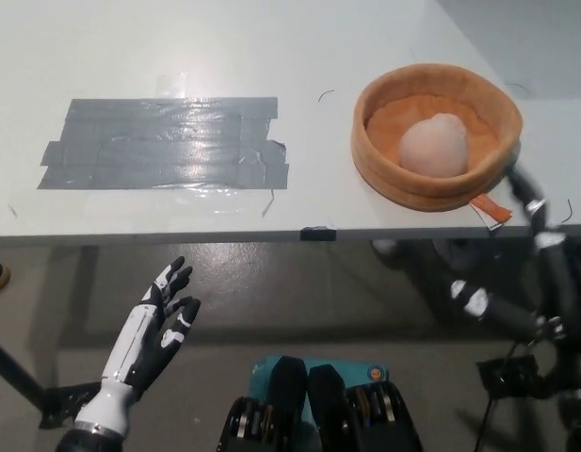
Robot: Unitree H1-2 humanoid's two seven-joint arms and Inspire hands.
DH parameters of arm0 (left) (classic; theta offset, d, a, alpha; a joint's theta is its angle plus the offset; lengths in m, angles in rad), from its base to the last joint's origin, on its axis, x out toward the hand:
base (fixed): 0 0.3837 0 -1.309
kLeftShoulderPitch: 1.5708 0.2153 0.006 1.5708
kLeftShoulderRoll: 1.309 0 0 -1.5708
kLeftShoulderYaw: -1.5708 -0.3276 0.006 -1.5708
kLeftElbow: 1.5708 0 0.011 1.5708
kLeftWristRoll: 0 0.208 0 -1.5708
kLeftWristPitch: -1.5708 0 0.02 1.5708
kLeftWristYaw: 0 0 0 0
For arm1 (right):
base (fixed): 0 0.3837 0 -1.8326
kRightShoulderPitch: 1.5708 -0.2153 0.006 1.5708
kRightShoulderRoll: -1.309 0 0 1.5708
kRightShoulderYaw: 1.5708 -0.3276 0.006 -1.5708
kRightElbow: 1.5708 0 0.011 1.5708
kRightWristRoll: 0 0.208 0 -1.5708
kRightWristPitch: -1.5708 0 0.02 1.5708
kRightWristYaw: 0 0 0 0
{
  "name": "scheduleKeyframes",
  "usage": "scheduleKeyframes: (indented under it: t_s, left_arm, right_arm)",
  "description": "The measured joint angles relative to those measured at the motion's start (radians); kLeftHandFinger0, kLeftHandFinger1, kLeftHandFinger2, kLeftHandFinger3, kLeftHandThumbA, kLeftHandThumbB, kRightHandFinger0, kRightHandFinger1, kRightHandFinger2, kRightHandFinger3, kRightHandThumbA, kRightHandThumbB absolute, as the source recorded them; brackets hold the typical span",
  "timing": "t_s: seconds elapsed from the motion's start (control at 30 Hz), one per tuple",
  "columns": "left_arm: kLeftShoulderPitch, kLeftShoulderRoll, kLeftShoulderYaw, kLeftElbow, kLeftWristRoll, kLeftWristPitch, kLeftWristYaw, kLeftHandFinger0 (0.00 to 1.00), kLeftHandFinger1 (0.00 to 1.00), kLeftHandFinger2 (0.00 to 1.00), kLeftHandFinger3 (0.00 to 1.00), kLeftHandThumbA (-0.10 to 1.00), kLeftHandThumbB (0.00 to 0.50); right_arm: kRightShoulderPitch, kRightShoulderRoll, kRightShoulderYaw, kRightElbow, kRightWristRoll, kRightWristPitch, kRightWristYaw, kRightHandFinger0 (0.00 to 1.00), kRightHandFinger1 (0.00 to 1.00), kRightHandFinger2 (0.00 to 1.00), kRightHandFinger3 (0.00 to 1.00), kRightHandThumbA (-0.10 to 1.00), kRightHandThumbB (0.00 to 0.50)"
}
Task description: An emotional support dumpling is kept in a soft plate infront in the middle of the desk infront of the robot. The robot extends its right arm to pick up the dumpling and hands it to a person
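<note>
The pale pink, rounded dumpling (433, 146) lies inside the orange soft plate (403, 89) at the table's right side. My black right hand (538, 235) reaches up from the lower right. It is open, and its fingertips (518, 181) are at the plate's near right rim, beside an orange tag (491, 209). The hand holds nothing and is apart from the dumpling. My white left hand (163, 315) rests open below the table's front edge at the lower left.
The white table (271, 47) has a large patch of grey tape (168, 143) on its left half. A small black mark (318, 234) sits on the front edge. Dark cables and the floor show under the table at the right.
</note>
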State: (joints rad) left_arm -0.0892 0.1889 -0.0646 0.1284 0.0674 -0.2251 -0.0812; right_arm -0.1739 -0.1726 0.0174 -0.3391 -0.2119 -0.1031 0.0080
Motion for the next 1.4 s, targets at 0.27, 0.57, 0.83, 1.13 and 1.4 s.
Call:
scheduleKeyframes:
  t_s: [0.27, 0.57, 0.83, 1.13, 1.4]
  left_arm:
    - [0.022, -0.002, -0.001, 0.001, 0.0, -0.001, 0.0, 1.0, 1.0, 1.0, 1.0, 0.84, 0.331]
    - [0.043, -0.002, -0.005, 0.001, 0.0, -0.002, 0.0, 1.0, 1.0, 1.0, 1.0, 0.85, 0.336]
    - [0.056, -0.003, -0.008, 0.001, 0.0, -0.003, 0.0, 0.97, 1.0, 1.0, 1.0, 0.8, 0.318]
    - [0.06, -0.003, -0.016, -0.006, 0.004, -0.02, 0.0, 0.96, 1.0, 1.0, 1.0, 0.78, 0.309]
    - [0.059, -0.003, -0.017, -0.009, 0.004, -0.024, -0.001, 0.96, 1.0, 1.0, 1.0, 0.79, 0.32]
  right_arm:
    - [-0.286, -0.207, 0.026, 0.039, -0.003, 0.18, 0.115, 1.0, 1.0, 1.0, 1.0, 1.0, 0.345]
    - [-0.643, -0.253, 0.186, 0.475, -0.007, 0.345, 0.281, 1.0, 1.0, 1.0, 1.0, 0.96, 0.354]
    - [-0.863, -0.216, 0.35, 0.918, -0.027, 0.418, 0.4, 1.0, 1.0, 1.0, 1.0, 0.83, 0.371]
    - [-1.022, -0.115, 0.452, 1.303, -0.071, 0.449, 0.463, 1.0, 1.0, 1.0, 1.0, 0.84, 0.366]
    - [-1.034, -0.098, 0.499, 1.362, -0.102, 0.428, 0.491, 1.0, 1.0, 1.0, 1.0, 0.94, 0.408]
